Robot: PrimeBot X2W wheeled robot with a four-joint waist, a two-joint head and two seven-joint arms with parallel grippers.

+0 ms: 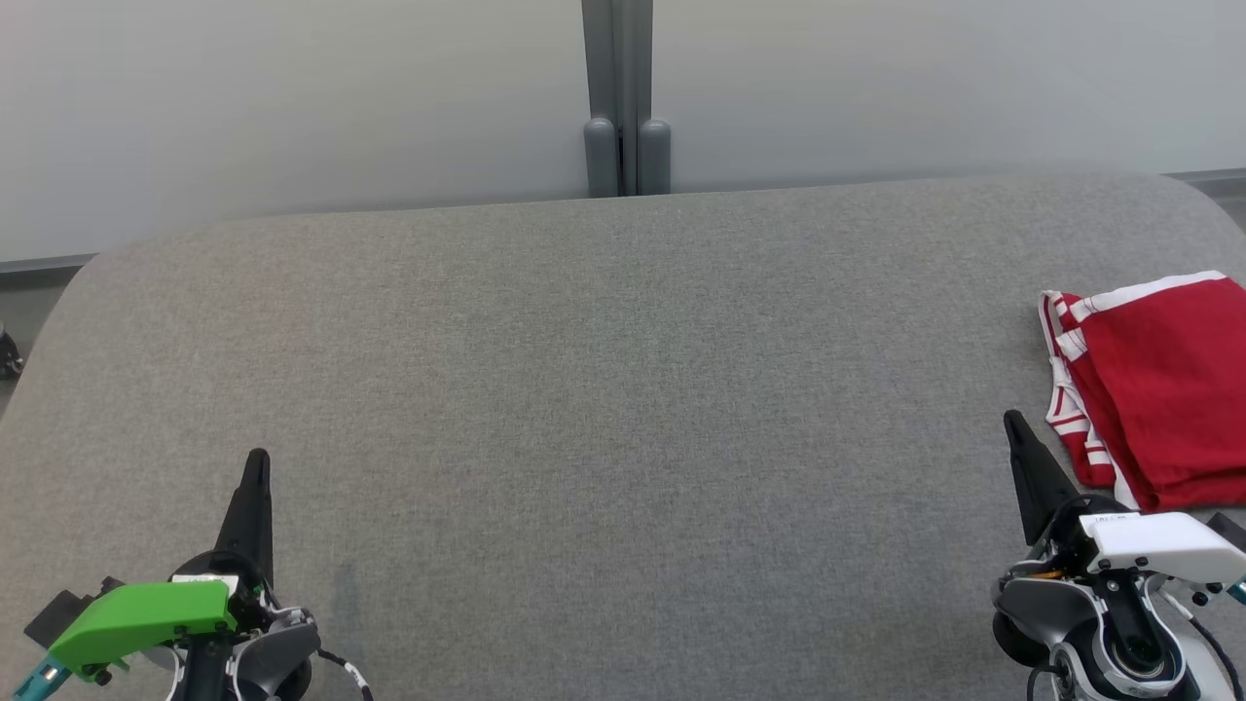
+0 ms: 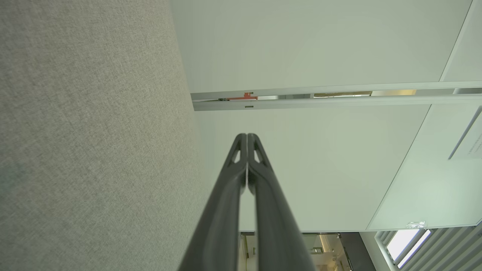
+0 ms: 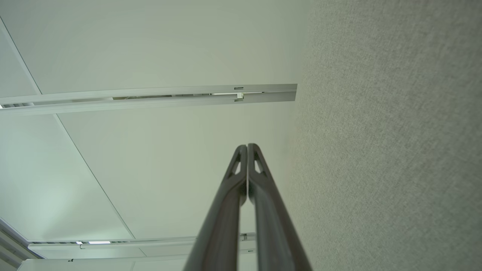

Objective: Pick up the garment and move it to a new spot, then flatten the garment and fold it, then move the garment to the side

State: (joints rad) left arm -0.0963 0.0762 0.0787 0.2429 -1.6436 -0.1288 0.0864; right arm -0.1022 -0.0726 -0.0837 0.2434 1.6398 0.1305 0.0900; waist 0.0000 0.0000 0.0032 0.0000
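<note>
The garment [image 1: 1158, 389] is red with white stripes and lies folded at the right edge of the grey fabric table [image 1: 604, 389]. My right gripper [image 1: 1013, 419] rests at the lower right, just left of the garment and below it, fingers pressed together and empty. At the lower left my left gripper [image 1: 258, 458] is shut too, far from the garment. In the left wrist view the left gripper [image 2: 247, 136] shows closed fingers against the wall. The right gripper [image 3: 247, 146] looks the same in the right wrist view, with nothing between the fingers.
A pale wall with a grey post [image 1: 625, 97] stands behind the table's far edge. The table's corners are rounded; floor shows at the far left [image 1: 19, 321]. The grey table surface [image 2: 86, 131] fills the left of the left wrist view.
</note>
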